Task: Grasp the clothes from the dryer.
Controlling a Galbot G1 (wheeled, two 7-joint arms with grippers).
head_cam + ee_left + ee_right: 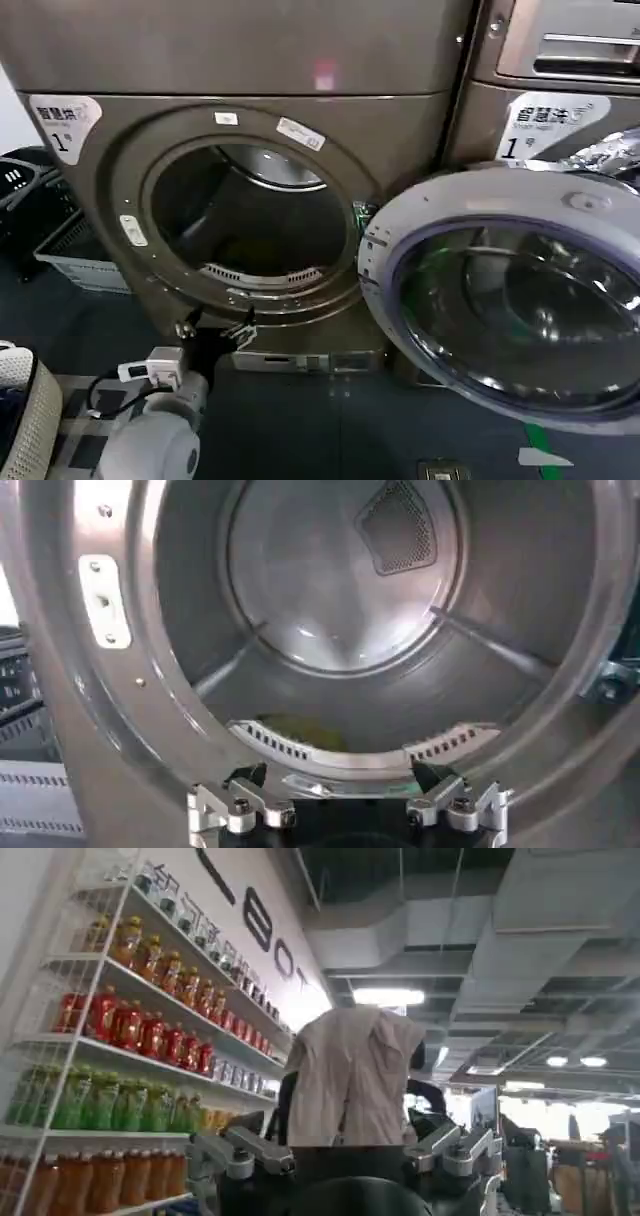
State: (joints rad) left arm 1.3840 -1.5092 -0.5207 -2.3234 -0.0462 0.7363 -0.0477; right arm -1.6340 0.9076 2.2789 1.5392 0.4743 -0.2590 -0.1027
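Head view: the left gripper (215,335) hangs just below the lower rim of the dryer (110,215) port, jaws spread wide, nothing held. Left wrist view: the clothes (292,729) lie on the drum floor behind the front lip, long axis apparently along the lip; best approach is probably over the lip, then down. Right wrist view: the right gripper (345,1153) is parked facing the room, jaws apart, empty.

Clothes (292,728) on dryer (130,150) drum floor

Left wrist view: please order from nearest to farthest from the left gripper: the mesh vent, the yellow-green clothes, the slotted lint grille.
From the left gripper:
1. Slotted lint grille, at the port's lower lip.
2. Clothes, just behind it on the drum floor.
3. Mesh vent, on the drum's back wall.
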